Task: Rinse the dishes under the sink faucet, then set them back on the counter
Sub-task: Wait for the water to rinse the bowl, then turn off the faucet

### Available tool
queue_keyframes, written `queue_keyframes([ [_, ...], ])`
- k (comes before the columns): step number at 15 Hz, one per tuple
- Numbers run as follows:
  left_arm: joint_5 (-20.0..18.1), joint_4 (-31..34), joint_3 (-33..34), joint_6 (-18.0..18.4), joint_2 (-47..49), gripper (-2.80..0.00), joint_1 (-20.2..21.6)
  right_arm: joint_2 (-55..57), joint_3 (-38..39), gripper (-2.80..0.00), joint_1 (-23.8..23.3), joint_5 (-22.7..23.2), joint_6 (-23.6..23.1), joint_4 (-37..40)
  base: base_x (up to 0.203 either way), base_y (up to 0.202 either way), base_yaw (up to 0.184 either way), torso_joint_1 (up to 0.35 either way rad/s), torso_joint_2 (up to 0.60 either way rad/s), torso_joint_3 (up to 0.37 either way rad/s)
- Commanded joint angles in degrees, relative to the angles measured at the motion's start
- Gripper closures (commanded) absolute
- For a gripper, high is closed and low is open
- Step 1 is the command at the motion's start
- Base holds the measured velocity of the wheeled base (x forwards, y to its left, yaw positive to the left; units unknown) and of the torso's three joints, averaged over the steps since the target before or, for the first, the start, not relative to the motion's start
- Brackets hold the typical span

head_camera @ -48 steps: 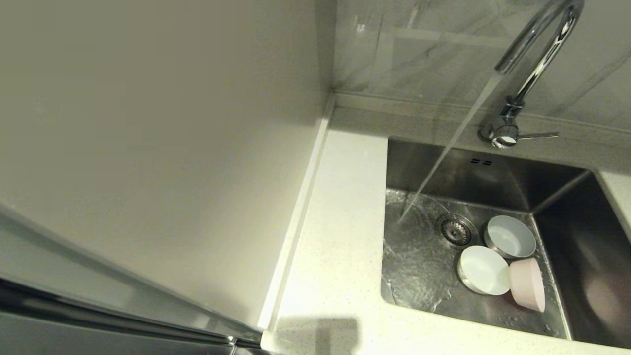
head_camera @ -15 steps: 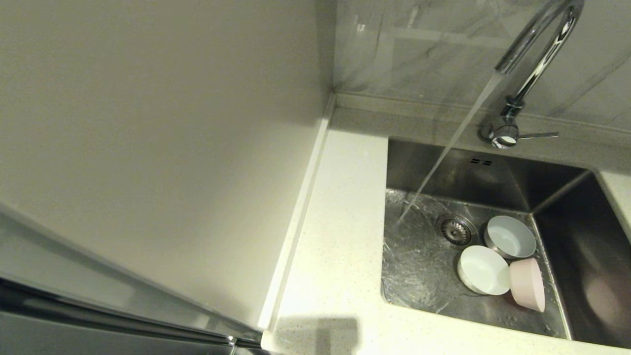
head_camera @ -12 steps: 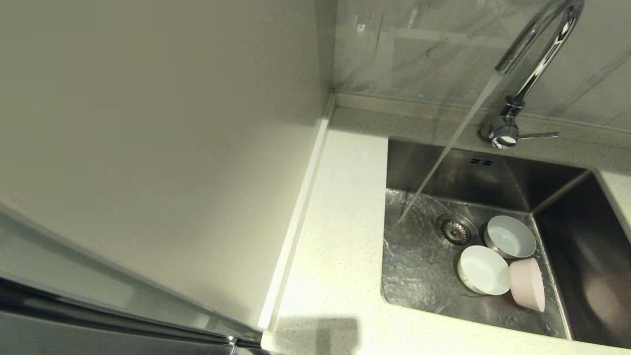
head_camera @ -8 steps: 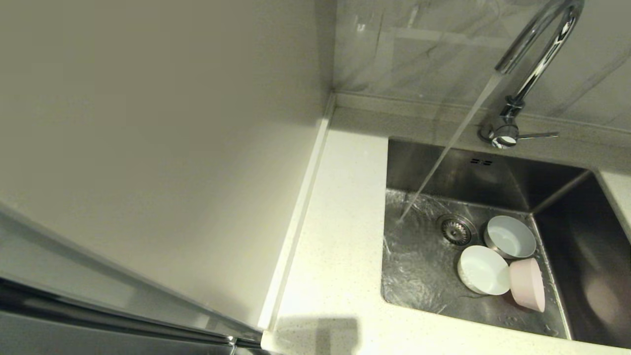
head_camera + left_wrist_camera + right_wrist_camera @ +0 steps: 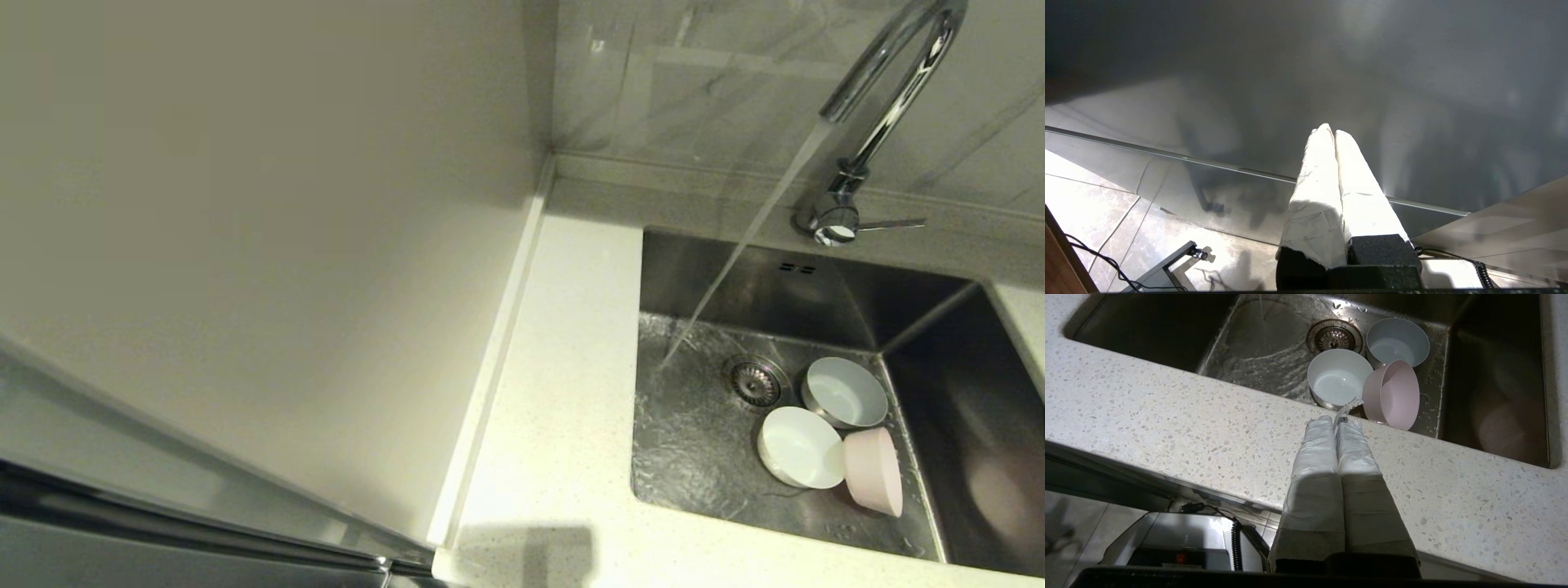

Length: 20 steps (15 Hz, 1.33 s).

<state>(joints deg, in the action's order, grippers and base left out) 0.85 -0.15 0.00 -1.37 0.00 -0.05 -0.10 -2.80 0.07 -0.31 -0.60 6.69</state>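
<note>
Nothing has moved since the earlier frames: bowls sit where they were, water runs the same. Sink faucet [image 5: 886, 90] gooseneck arcs out from the back edge of the bench [image 5: 555, 425], spout aimed at the sink's [image 5: 939, 408] left half; lever at its base points right, along the back edge. Stream lands left of the drain strainer [image 5: 755, 381].

Three dishes clustered on the sink floor, right of the drain, all touching: far white bowl [image 5: 845, 393] upright near the back wall, near white bowl [image 5: 802, 447] upright, pink bowl [image 5: 873, 471] tipped on its side against it, its mouth facing the sink's right wall.

Right end effector [image 5: 1337, 421] fully closed, holding nothing, hovering over the bench's front strip just short of the sink rim, pointing at the near white and pink bowls. Left end effector [image 5: 1329, 131] closed, empty, parked below bench level facing a dark cabinet panel.

Bench strip left of the sink is bare; left half of the sink floor is unoccupied.
</note>
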Motion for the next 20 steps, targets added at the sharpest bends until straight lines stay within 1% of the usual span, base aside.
queue_keyframes([
  [1, 0.03, -0.03, 0.0, -0.04, -0.18, 0.0, 0.04, 0.1, -0.01, 0.0, 0.01, -0.05, -0.02, -0.01, 0.0, 0.0, 0.0, 0.0, 0.0, 0.0],
  [11, 0.03, -0.03, 0.0, -0.04, -0.18, 0.0, -0.04, 0.1, -0.01, 0.0, 0.01, -0.05, -0.02, 0.07, 0.0, 0.0, 0.0, 0.0, 0.0, 0.0],
  [14, 0.03, -0.03, 0.0, -0.01, -0.18, 0.0, -0.03, 0.1, 0.08, 0.0, 0.01, 0.22, -1.16, -0.01, 0.0, 0.0, 0.0, 0.0, 0.0, 0.0],
  [20, 0.03, -0.03, 0.0, -0.02, -0.18, 0.0, 0.02, 0.1, 0.08, 0.0, 0.08, 0.13, -0.72, -0.04, 0.0, 0.0, 0.0, 0.0, 0.0, 0.0],
])
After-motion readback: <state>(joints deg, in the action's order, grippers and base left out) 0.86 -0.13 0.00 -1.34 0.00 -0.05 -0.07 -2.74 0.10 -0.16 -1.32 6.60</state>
